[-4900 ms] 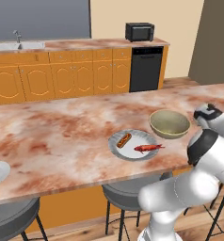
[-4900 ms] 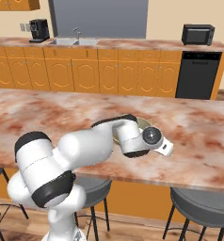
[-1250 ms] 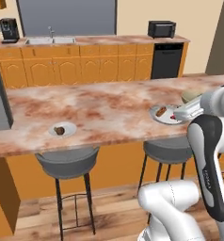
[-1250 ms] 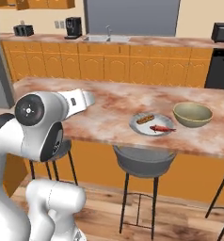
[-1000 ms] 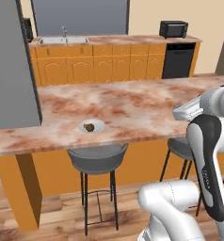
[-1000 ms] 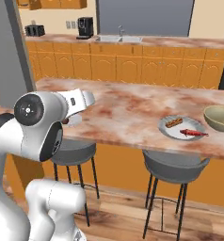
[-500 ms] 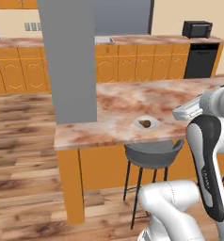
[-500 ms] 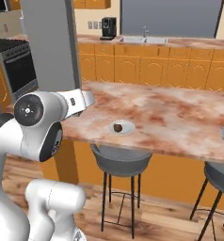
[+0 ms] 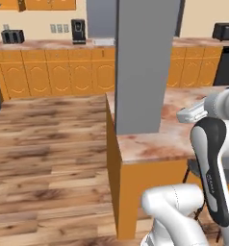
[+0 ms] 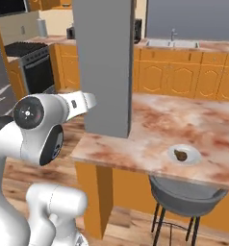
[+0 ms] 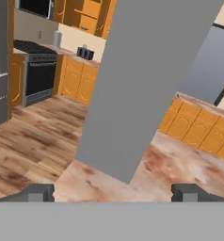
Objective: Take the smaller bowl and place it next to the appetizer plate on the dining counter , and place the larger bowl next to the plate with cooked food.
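A: End effector open, nothing between the tips. In the hand view both dark tips stand wide apart over the end of the dining counter, pointed at the grey pillar.

B: Where are the bowls?

A: Can't place either one from here. The one task-related item I can pick out is a small plate with a brown morsel on it, on the counter in the right base view, above a grey stool. Probably the appetizer plate, so that is where the smaller bowl should end up.

B: And the arm?

A: Folded close to the base, forearm raised beside the counter edge in both base views. Pillar stands right at the counter's end, near the arm.

B: Risks?

A: First, the pillar. If the base moves or the arm swings out without clearance, the forearm could clip it or the counter edge. Second, mix-up: with no bowl in sight, grabbing the wrong one later would put it beside the wrong plate. Third, the plate sits fairly near the front edge; a careless set-down beside it could shove it off toward the stool.
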You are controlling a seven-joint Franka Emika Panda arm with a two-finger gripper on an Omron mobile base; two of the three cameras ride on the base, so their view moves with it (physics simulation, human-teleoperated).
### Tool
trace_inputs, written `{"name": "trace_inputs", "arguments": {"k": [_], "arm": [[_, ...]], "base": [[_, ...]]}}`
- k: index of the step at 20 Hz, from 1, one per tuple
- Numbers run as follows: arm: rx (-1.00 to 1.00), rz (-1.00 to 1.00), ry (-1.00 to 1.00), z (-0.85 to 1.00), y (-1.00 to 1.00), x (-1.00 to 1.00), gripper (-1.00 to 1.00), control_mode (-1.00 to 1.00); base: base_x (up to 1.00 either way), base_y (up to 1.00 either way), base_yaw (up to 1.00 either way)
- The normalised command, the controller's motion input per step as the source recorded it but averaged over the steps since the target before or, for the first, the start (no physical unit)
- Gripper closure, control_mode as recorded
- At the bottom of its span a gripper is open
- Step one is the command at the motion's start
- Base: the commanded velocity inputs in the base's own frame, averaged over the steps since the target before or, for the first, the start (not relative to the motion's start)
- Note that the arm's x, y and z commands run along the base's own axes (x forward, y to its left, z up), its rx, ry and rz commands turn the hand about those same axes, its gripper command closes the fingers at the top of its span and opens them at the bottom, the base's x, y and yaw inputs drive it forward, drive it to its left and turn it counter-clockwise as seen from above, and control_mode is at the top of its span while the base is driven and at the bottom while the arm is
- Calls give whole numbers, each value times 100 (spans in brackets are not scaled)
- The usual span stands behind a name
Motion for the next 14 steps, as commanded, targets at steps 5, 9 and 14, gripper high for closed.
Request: {"name": "trace_inputs", "arguments": {"k": [5, 9, 14], "arm": [[0, 0, 0, 0, 0, 0, -100, 100], [0, 0, 0, 0, 0, 0, -100, 100], [0, 0, 0, 0, 0, 0, -100, 100]], "base": [[98, 100, 6], [100, 100, 6], [98, 100, 3]]}}
